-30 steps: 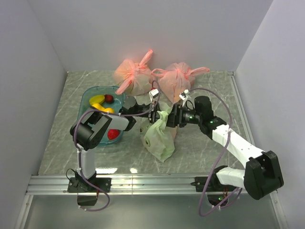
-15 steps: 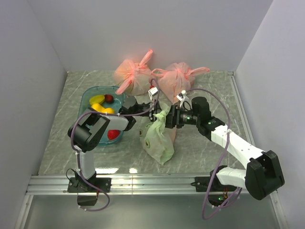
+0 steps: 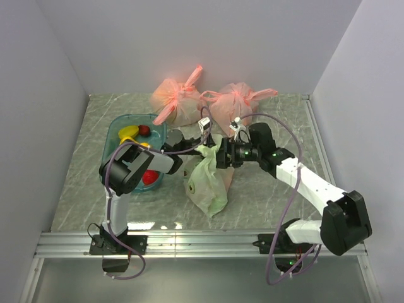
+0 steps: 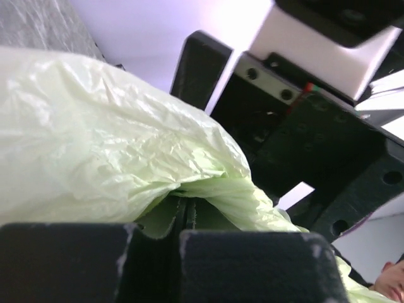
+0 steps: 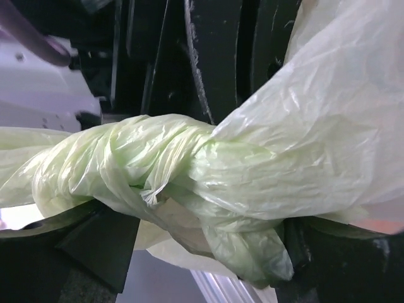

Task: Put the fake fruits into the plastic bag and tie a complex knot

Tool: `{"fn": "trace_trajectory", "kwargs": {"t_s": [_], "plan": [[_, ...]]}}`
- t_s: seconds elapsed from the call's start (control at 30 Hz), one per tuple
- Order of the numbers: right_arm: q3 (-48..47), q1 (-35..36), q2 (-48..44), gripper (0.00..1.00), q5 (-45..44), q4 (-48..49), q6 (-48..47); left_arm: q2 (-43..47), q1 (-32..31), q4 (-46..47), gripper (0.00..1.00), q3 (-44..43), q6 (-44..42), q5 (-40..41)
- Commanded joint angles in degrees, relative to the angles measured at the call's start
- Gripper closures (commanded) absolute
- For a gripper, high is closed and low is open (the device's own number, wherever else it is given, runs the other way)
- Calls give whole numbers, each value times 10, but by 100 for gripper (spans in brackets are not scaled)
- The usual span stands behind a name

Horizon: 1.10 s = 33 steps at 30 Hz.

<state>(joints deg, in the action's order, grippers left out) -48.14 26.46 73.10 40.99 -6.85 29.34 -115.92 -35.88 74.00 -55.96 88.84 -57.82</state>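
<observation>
The pale green plastic bag point(image 3: 206, 182) stands at mid-table, its top pulled up between both grippers. My left gripper point(image 3: 196, 147) is shut on a fold of the bag point(image 4: 126, 158); its jaws meet on the green film point(image 4: 186, 218). My right gripper point(image 3: 219, 156) is open around the bunched handle end. In the right wrist view the knot point(image 5: 142, 167) is a thick twist of green film across that gripper's jaws. Fake fruits lie in a teal bin point(image 3: 115, 128): a yellow lemon point(image 3: 129, 131), a small red one point(image 3: 144, 130) and a red one point(image 3: 149, 177). The bag's contents are hidden.
Two tied salmon-pink bags point(image 3: 177, 101) point(image 3: 233, 105) sit against the back wall behind the grippers. The teal bin is left of the green bag, under my left arm. The table's metal rail point(image 3: 202, 243) runs along the near edge.
My right gripper has moved left toward my left gripper, along with the bag's top. The bag has shifted slightly left. The left gripper has barely moved.
</observation>
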Motion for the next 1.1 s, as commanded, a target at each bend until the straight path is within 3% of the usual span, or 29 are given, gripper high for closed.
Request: {"fn": "trace_trajectory", "kwargs": {"t_s": [0.0,0.1,0.27,0.4,0.63,0.83,1.07], "plan": [[-56,-5,-34,22,16,-135,-130,10,-3,157,100,-17,0,-24],[-75,-17,-61,12,30,-213,-199,11,-3,165,99,-12,1,-24],[-102,-41,-75,10,58,-324,-270,14,-2,171,100,-7,3,-22],[-82,-69,-106,12,67,-340,-288,17,-2,174,99,-7,3,-25],[-86,-100,-95,40,62,-220,-227,18,-2,183,99,-5,4,-29],[-59,-84,-43,41,86,-141,-174,-3,-2,236,100,-16,41,-31],[-49,-39,12,30,73,-32,-104,-13,-13,252,99,-35,56,-43]]}}
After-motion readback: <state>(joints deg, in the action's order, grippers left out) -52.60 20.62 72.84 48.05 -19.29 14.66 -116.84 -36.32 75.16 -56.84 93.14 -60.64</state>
